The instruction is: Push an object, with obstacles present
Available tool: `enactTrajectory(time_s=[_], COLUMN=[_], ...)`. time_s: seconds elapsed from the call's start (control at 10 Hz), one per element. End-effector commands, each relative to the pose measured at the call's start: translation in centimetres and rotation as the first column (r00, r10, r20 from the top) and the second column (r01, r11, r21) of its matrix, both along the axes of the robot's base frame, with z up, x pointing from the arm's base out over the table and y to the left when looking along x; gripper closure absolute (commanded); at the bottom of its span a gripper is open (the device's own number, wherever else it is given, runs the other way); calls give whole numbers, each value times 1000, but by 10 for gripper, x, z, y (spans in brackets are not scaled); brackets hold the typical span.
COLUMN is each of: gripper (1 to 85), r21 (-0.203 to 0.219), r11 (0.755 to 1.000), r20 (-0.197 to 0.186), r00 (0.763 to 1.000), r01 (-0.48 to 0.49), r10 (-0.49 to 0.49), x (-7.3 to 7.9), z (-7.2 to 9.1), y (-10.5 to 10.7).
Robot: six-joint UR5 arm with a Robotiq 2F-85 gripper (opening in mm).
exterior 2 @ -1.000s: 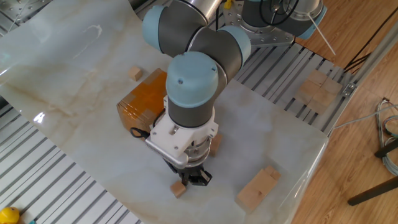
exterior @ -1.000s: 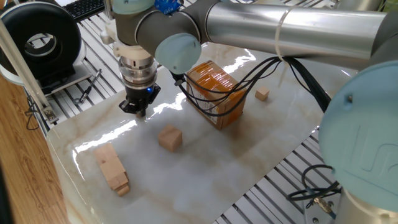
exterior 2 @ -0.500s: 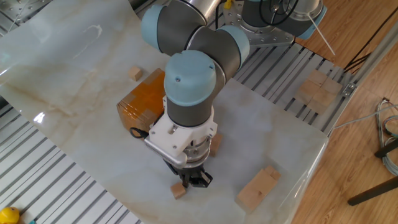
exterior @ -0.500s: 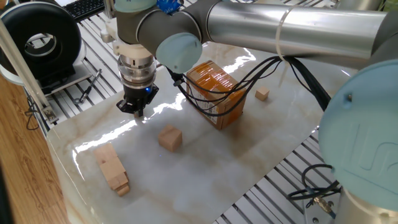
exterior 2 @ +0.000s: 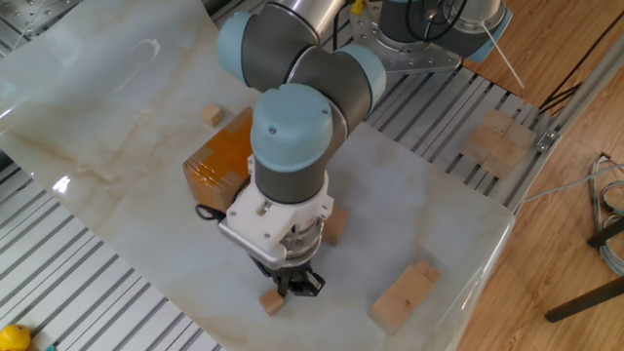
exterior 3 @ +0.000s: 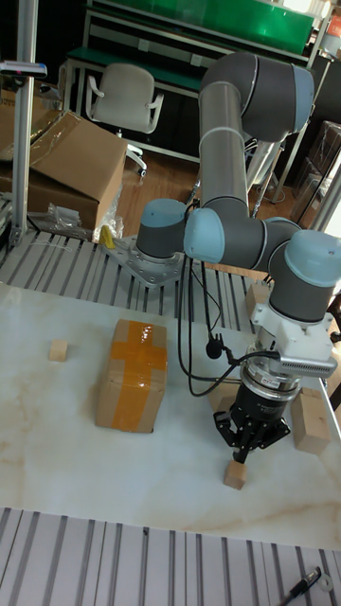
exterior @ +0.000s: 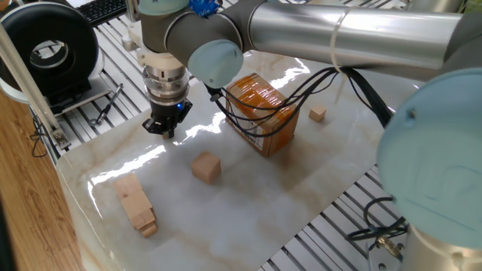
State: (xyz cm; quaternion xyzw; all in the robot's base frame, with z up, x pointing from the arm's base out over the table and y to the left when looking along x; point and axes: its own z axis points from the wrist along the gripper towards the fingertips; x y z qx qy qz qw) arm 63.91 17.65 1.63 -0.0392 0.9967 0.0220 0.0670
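Your gripper (exterior 2: 292, 286) points straight down, fingertips pressed together, touching the tiny wooden cube (exterior 2: 272, 302) near the marble table (exterior 2: 117, 127) edge. The taped cardboard box (exterior 3: 131, 373), the larger wooden cube (exterior: 205, 166) and the second tiny cube (exterior 3: 59, 350) sit apart from it.

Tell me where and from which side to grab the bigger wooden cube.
Take the bigger wooden cube across two opposite upright faces, coming straight down from above. It sits flat on the table, apart from the box and blocks, so its sides look free.
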Motion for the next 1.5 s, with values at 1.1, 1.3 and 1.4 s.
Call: enactTrajectory(time_s=[1.1, 1.3, 1.4], gripper=[843, 843, 843], r21=[56, 48, 49], r11=[996, 997, 997], r20=[-22, -27, -28], r00=[998, 998, 998], r01=[68, 65, 62], r10=[-67, -64, -60], x=[7, 5, 5], z=[5, 5, 5], y=[11, 9, 9])
